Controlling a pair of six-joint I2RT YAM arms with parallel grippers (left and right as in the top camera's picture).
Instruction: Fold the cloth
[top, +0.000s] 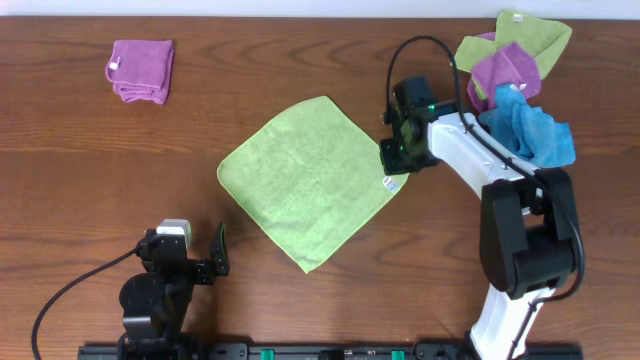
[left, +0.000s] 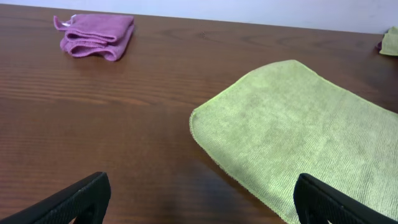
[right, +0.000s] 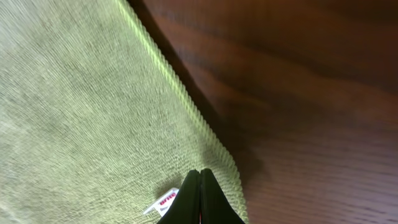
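The lime-green cloth (top: 305, 180) lies flat and spread out as a diamond in the middle of the table. It also shows in the left wrist view (left: 298, 124) and the right wrist view (right: 81, 112). Its small white tag (top: 390, 182) (right: 163, 202) is at the right corner. My right gripper (top: 390, 158) (right: 200, 177) is shut, its fingertips pressed together right over that corner beside the tag; no cloth shows between them. My left gripper (top: 205, 262) (left: 199, 205) is open and empty, raised near the front edge, left of the cloth's near-left edge.
A folded purple cloth (top: 140, 70) (left: 96, 36) lies at the back left. At the back right is a bunched pile: a green cloth (top: 525, 35), a purple one (top: 505, 70) and a bright blue one (top: 530, 130), close behind the right arm.
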